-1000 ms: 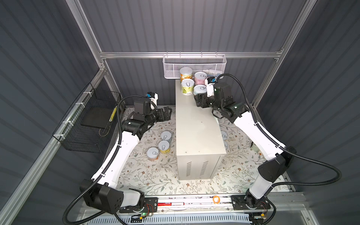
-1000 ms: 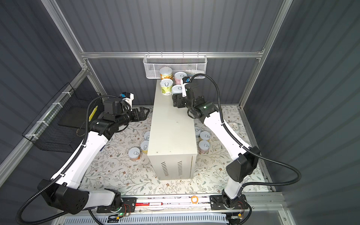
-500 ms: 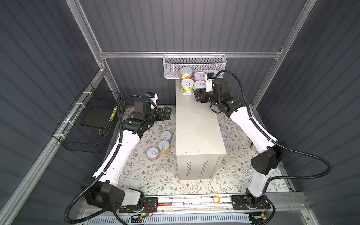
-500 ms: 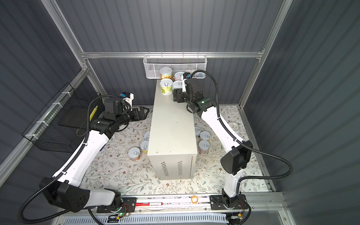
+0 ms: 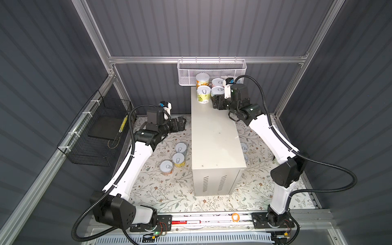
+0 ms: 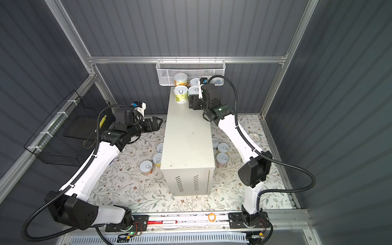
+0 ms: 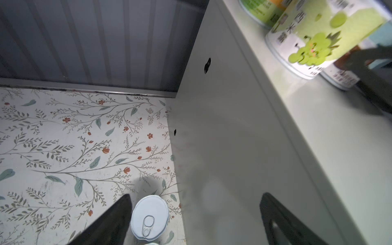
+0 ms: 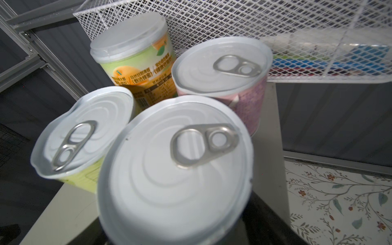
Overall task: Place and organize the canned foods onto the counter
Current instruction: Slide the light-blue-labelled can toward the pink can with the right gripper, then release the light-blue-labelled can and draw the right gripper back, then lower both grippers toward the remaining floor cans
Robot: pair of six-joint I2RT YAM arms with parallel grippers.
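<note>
Right arm has pushed further toward the far end of the counter (image 5: 216,144) since a second ago, taking the fourth can (image 5: 217,90) with it; left arm has shifted only slightly. Far left: black wire basket (image 5: 93,135) hangs on the wall. Next, left gripper (image 5: 182,125) hovers over the floral mat (image 5: 161,191) just beside the counter's left side, jaws wide apart, nothing in them. Then three loose cans (image 5: 178,158) stand upright on the mat, bunched near that side. At the counter's far end, below the white mesh basket (image 5: 212,69), an orange can (image 5: 202,78), a green can (image 5: 203,95) and a pink can (image 5: 217,82) stand upright, close together. Fourth can stands just right of the green one, in front of the pink one, between the right gripper (image 5: 216,100) jaws. They are spread about can-wide, but its lid hides the pads in the wrist view, so can't tell if they press it. Last, three more cans (image 6: 222,147) on the mat right of the counter.
</note>
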